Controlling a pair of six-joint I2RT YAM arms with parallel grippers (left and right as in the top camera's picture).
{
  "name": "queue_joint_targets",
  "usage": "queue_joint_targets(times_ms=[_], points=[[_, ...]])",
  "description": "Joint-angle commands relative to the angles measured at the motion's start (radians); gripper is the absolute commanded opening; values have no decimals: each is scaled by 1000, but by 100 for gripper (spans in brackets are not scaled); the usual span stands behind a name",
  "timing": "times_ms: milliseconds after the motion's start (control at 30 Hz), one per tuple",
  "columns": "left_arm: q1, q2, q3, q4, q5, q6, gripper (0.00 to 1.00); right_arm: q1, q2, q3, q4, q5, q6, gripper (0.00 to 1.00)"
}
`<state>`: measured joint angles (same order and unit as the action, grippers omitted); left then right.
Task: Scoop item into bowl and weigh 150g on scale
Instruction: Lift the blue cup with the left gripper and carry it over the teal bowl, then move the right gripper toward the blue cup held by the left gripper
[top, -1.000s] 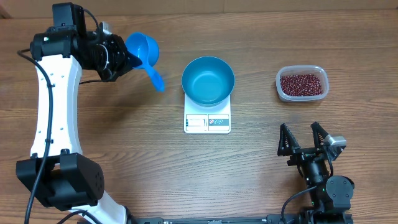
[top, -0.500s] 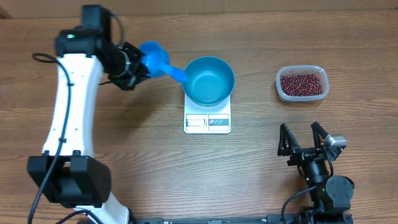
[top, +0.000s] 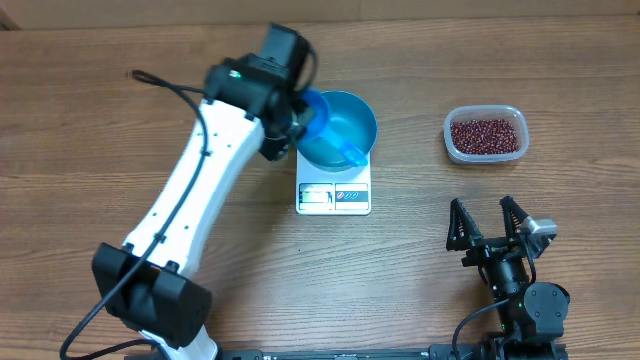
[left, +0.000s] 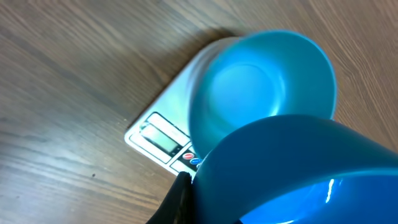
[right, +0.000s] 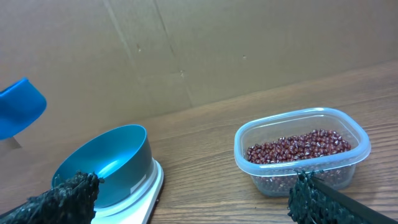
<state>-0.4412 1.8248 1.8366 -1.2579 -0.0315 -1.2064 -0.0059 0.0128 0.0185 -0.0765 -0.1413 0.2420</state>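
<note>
A clear plastic tub (right: 273, 180) sits on the wooden table (top: 80, 200), well apart from a blue scoop (left: 298, 168).

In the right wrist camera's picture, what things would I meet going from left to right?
A small blue plastic scoop → round, deep bright blue bowl → clear plastic tub holding small dark red-brown beans.

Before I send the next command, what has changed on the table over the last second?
The left gripper, shut on the small blue plastic scoop, swung right from the table's left side; the scoop now hangs over the round bright blue bowl. Nothing was grasped or released. Unchanged: the bowl, empty on the flat white square scale; the red-brown beans in the clear plastic tub; the right gripper, open.
</note>
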Motion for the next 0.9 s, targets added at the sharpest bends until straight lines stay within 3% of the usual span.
queue_joint_targets(times_ms=[0,500,867], points=[[-52,6,25,14,-122,-35,4,0,-10,-11,3,8,-11,100],[-83,6,25,40,-147,-36,4,0,-10,-10,13,3,2,100],[-83,6,25,39,-62,-92,4,0,-10,25,140,-64,318,100]])
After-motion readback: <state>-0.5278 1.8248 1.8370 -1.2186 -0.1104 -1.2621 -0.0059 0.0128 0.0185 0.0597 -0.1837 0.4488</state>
